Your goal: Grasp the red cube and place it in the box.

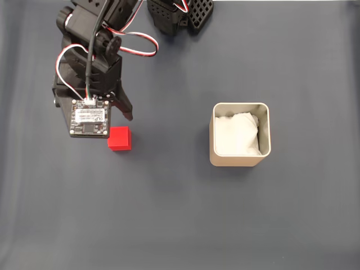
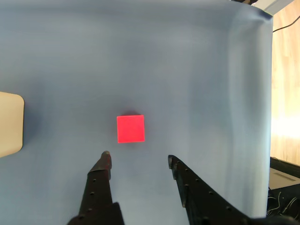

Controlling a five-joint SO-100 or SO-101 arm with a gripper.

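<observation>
The red cube [image 1: 120, 138] lies on the dark blue cloth, left of centre in the fixed view. My gripper [image 1: 116, 121] hovers just above and behind it, partly hidden under the wrist camera board. In the wrist view the cube [image 2: 131, 129] sits just beyond the tips of my gripper [image 2: 139, 157], roughly in line with the gap. The black fingers [image 2: 102, 171] stand open with nothing between them. The beige box [image 1: 239, 161], lined with white paper, stands to the right of the cube, well apart from it. A corner of the box [image 2: 9, 124] shows at the wrist view's left edge.
A black arm base [image 1: 180, 14] and looping red-white cables [image 1: 135, 45] sit at the top of the fixed view. In the wrist view the cloth's edge [image 2: 271, 93] gives way to a wooden floor [image 2: 286, 93] on the right. Bare cloth lies between cube and box.
</observation>
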